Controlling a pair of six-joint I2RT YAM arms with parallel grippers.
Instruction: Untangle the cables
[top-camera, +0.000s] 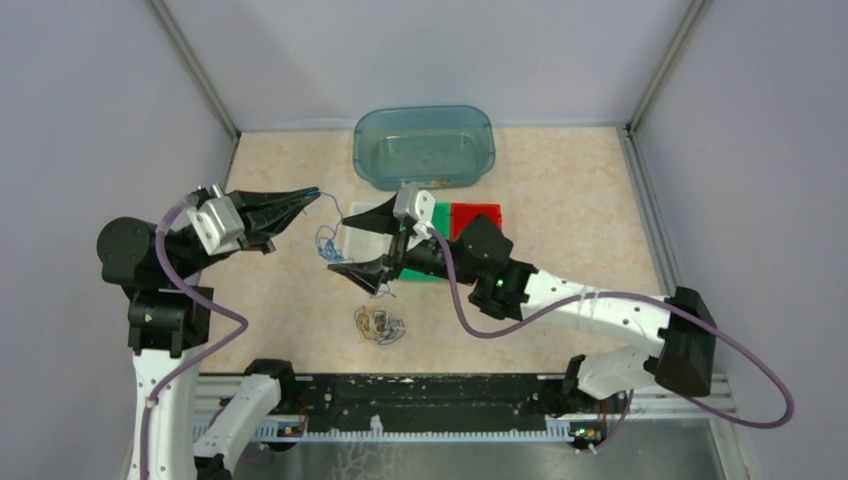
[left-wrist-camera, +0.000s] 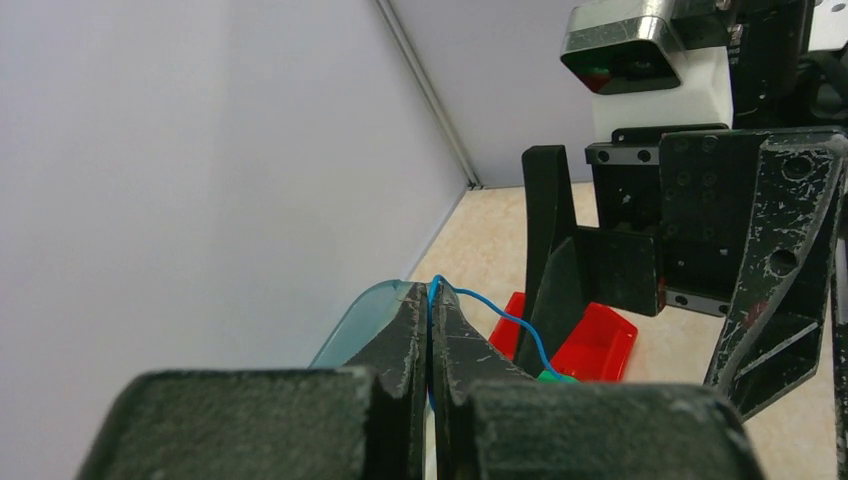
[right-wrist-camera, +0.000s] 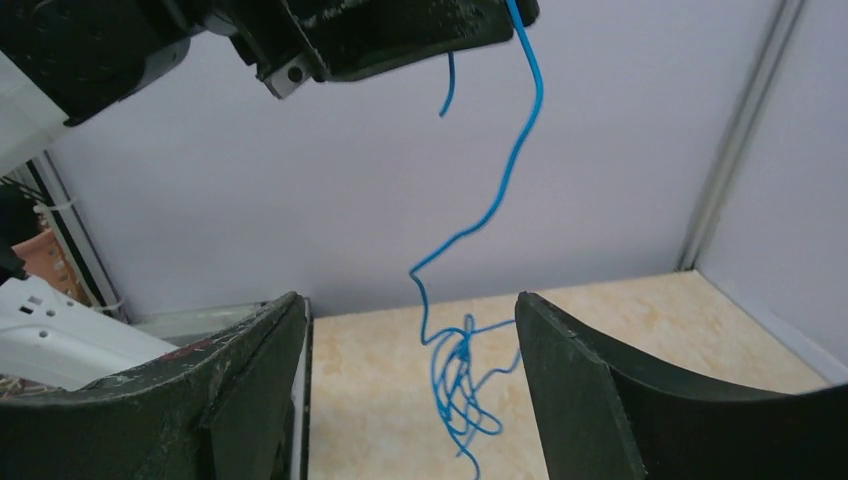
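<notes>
Hanging blue cable (right-wrist-camera: 540, 90), pinched by left claw (left-wrist-camera: 430, 305)

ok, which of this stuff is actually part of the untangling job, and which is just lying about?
Job:
- blue cable, pinched in the left fingers
- right fingers, open, facing its knot
- cable bundle, loose on the table

Lying about:
- clear tub
- red tray
- green tray
- white tray
</notes>
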